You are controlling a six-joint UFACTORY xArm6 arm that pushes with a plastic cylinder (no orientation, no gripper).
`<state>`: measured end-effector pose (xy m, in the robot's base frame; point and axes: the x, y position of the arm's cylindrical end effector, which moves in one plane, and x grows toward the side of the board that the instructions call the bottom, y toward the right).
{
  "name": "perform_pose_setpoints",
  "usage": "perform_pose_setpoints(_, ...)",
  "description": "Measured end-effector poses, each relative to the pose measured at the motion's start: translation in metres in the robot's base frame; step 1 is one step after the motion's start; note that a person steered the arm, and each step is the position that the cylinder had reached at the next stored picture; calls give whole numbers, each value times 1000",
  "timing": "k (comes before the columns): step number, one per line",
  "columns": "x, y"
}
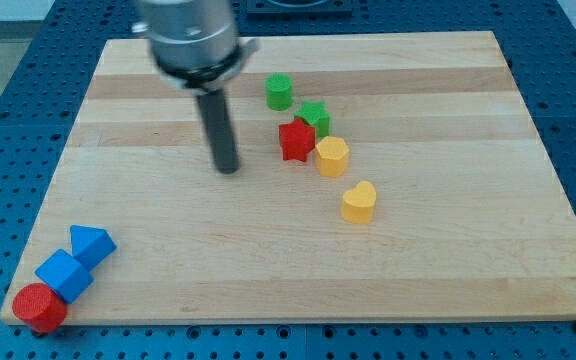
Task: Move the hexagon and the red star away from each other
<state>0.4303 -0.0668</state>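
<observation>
My tip [228, 168] rests on the wooden board [448, 260], a bit above the middle and toward the view's left of a bunch of blocks. It is only a plain rod, so there is nothing on it to open or close, and it holds nothing.

The red star [295, 140] sits just to the view's right of my tip, with a gap between them. The yellow hexagon [332, 156] touches the star on its right side. A green star [314, 116] sits tight against the red star's top. A green round block [279, 92] stands a little nearer the top edge. A yellow heart [359, 201] lies lower down, near the hexagon but apart.

In the bottom left corner sit a blue triangle [91, 244], a blue cube [64, 275] and a red round block [39, 307], all close together.
</observation>
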Motion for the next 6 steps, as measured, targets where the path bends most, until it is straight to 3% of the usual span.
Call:
perform_pose_setpoints(5, 14, 135)
perform_pose_setpoints(6, 14, 139)
